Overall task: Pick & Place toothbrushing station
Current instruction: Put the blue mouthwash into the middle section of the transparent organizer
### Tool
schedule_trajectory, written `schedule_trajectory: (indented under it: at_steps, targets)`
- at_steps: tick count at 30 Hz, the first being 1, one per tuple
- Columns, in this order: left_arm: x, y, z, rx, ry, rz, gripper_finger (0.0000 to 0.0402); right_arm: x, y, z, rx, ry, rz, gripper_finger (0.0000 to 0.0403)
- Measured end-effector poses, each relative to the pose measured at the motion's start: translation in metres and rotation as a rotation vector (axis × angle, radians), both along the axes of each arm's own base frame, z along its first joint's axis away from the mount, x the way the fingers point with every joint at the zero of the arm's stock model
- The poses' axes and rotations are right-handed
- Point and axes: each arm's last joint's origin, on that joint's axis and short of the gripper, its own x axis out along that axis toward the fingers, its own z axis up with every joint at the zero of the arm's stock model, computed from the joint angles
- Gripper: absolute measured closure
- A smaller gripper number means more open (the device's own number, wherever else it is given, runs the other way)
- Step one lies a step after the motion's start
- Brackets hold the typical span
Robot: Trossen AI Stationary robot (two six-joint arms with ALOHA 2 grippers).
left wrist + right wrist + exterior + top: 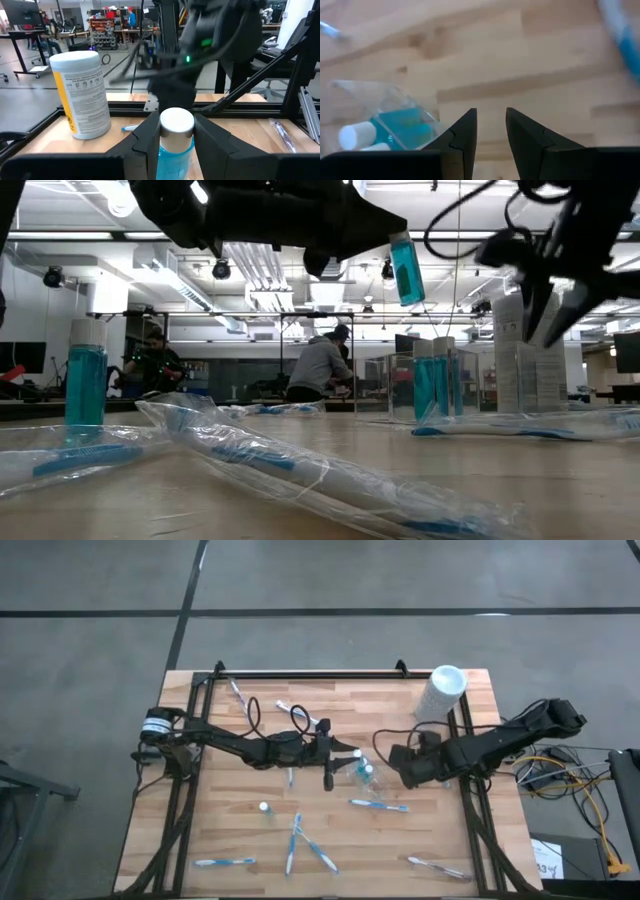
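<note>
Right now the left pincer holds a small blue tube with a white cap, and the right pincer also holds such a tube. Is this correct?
Not fully. The left pincer does grip a blue tube with a white cap, as the left wrist view shows. But the right pincer holds nothing: in the right wrist view only bare table shows between its fingers, and the clear pouch of tubes lies beside it.
</note>
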Motion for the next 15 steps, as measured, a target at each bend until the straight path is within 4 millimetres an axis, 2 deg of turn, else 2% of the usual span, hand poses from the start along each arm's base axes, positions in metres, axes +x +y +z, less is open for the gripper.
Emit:
schedule_trajectory:
  at_steps: [7,10,15]
  targets:
    - [0.000,0.000,0.000,-0.002,0.000,-0.002,0.0296,0.013,0.004,-0.038,0.110,-0.279,-0.017,0.0305]
    - [0.000,0.000,0.000,-0.003,0.000,-0.003,0.0296,0.011,0.003,-0.052,0.123,-0.363,-0.064,0.0305]
    - [0.000,-0.001,0.000,-0.007,-0.001,-0.003,0.0296,0.001,-0.001,-0.073,0.151,-0.406,-0.127,0.0305]
